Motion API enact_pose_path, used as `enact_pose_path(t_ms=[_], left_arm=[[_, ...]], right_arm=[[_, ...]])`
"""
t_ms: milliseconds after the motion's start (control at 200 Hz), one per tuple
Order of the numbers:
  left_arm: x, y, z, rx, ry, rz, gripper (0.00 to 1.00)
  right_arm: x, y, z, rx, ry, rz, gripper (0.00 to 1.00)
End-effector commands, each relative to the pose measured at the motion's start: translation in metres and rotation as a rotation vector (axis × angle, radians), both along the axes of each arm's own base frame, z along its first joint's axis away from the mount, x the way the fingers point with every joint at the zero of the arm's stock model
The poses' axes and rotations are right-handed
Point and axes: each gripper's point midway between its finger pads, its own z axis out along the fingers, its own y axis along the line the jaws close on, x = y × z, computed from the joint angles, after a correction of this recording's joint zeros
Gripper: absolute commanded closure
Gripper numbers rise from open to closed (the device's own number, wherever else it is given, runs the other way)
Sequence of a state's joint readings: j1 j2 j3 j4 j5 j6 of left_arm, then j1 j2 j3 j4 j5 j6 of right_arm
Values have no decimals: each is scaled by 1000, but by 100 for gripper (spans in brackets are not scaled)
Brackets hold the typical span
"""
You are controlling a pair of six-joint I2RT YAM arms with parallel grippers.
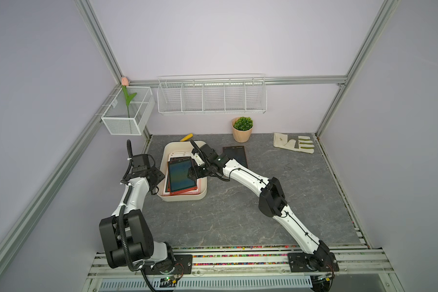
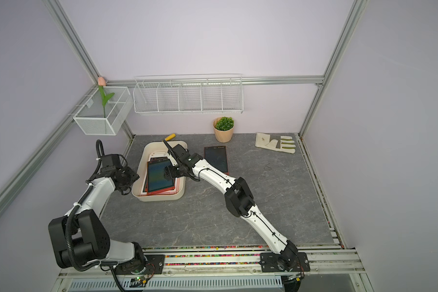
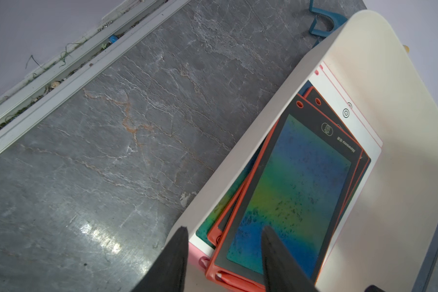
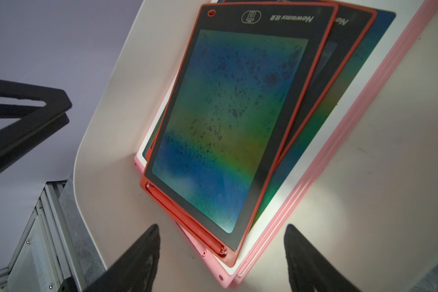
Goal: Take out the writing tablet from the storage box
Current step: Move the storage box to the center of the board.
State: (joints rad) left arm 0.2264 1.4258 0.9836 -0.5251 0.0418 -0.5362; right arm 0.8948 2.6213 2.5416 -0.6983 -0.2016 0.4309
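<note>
Cream-white and smooth-walled, the shallow plastic storage box (image 1: 185,196) sits on the grey stone-patterned tabletop (image 1: 238,215) with a fanned stack of writing tablets inside: on top a red-framed writing tablet with a dark, rainbow-tinted screen (image 4: 233,121), under it a second red-framed tablet (image 4: 349,45), and at the bottom larger white tablets with pink edges (image 4: 364,121). The right gripper (image 4: 221,255) hangs over the box with its black jaws spread wide and nothing between them; in the right wrist view the near corner of the top tablet, where its red stylus (image 4: 185,217) is clipped, lies just ahead of the gap between the fingertips, not yet gripped. The left gripper (image 3: 225,255) stands at the box's side, jaws partly open and holding nothing; in the left wrist view one fingertip (image 3: 180,242) is outside the box wall and the other over the top tablet's screen, so the wall falls between them, though whether either touches I cannot tell. One more red-framed dark tablet (image 2: 216,159) lies flat on the tabletop beyond the right arm, outside the box, so by my reading part of the job may already be done. What is left, as far as the pictures show, is closing on the top tablet, lifting it clear of the wall and setting it down outside, with the others in the box possibly to follow.
</note>
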Motion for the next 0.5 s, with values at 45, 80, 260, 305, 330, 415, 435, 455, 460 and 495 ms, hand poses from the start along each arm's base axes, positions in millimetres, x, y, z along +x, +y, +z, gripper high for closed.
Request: enact_pose_path(t_ms=[45, 80, 260, 305, 330, 415, 435, 455, 460, 495], left_arm=[[3, 9, -10, 25, 16, 11, 52], [4, 9, -13, 21, 16, 7, 52], [9, 6, -27, -1, 24, -7, 52], [10, 6, -31, -3, 35, -7, 53], [10, 6, -33, -6, 39, -9, 54], [12, 6, -39, -12, 47, -11, 54], [12, 5, -40, -14, 47, -13, 55], [13, 5, -41, -17, 47, -14, 55], [13, 5, -42, -18, 48, -15, 55], [14, 4, -44, -23, 51, -17, 56]], right_arm=[[0, 7, -24, -20, 14, -18, 22], [0, 7, -25, -22, 12, -20, 22], [6, 6, -34, -49, -8, -54, 22], [7, 7, -36, -51, -10, -61, 22], [7, 8, -37, -48, -8, -65, 22], [7, 11, -37, -33, -1, -66, 22], [7, 11, -37, -33, -2, -66, 22], [7, 10, -36, -37, -7, -70, 22], [7, 10, -35, -38, -9, -70, 22], [8, 8, -34, -47, -18, -75, 22]])
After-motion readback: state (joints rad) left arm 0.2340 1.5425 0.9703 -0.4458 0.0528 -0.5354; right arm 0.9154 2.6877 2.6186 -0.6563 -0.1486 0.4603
